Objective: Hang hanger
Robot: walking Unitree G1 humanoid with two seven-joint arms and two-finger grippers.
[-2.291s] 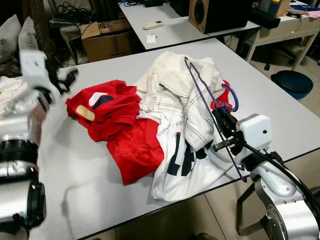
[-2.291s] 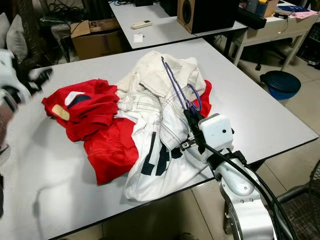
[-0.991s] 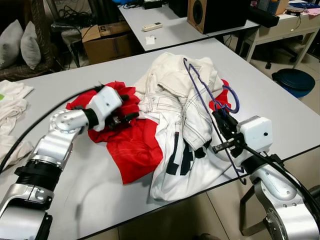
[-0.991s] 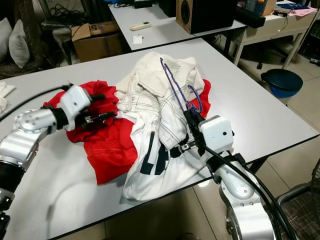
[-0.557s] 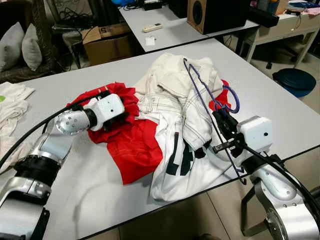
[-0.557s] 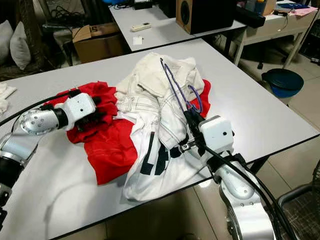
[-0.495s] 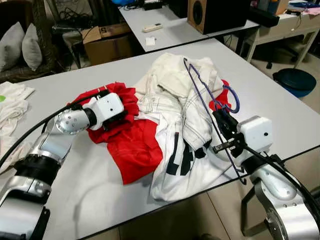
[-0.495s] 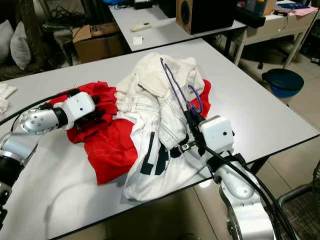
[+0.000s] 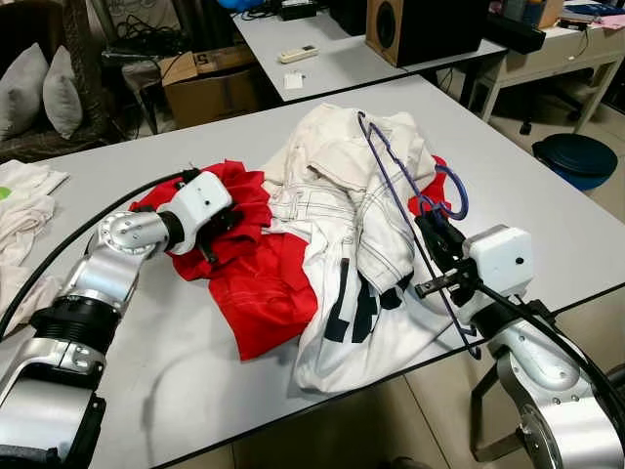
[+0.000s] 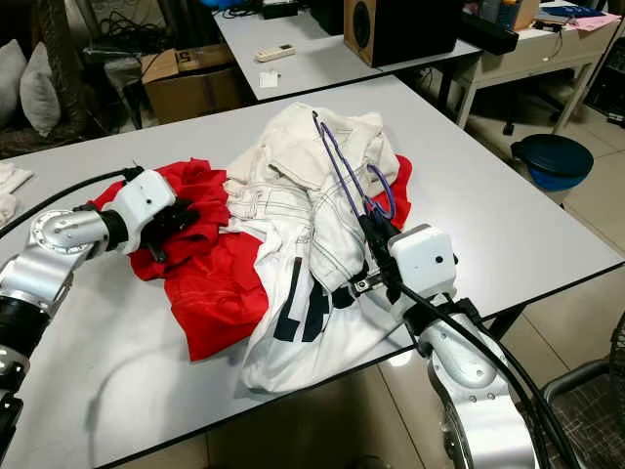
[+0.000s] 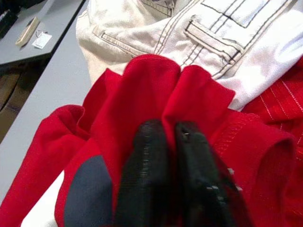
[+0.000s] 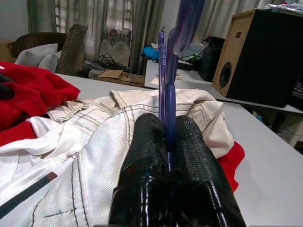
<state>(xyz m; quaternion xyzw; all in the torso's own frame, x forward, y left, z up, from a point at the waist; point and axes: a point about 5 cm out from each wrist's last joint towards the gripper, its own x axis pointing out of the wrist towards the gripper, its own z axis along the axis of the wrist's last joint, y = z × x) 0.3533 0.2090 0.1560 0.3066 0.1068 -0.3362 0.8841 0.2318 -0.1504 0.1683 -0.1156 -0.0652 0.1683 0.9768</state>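
Note:
A blue-purple wire hanger (image 9: 405,186) lies tilted over a pile of white clothes (image 9: 347,210) on the grey table (image 9: 146,332). My right gripper (image 9: 435,237) is shut on the hanger's neck at the pile's right side; the right wrist view has the hanger (image 12: 166,71) rising between the fingers (image 12: 194,142). A red garment (image 9: 259,283) lies left of the white pile. At its upper fold, my left gripper (image 9: 220,225) is shut on red cloth. In the left wrist view the fingers (image 11: 149,151) pinch a red fold (image 11: 165,90).
The table's front edge runs close below the clothes. Behind it stand a second table with a remote (image 9: 298,49), a cardboard box (image 9: 210,83) and a black speaker (image 9: 425,24). A blue bin (image 9: 576,161) sits on the floor at right. More white cloth (image 9: 24,195) lies far left.
My left arm swung in from the left, came down on the red garment and shut on a fold, then drew slightly back to the left. The right gripper and hanger stayed still.

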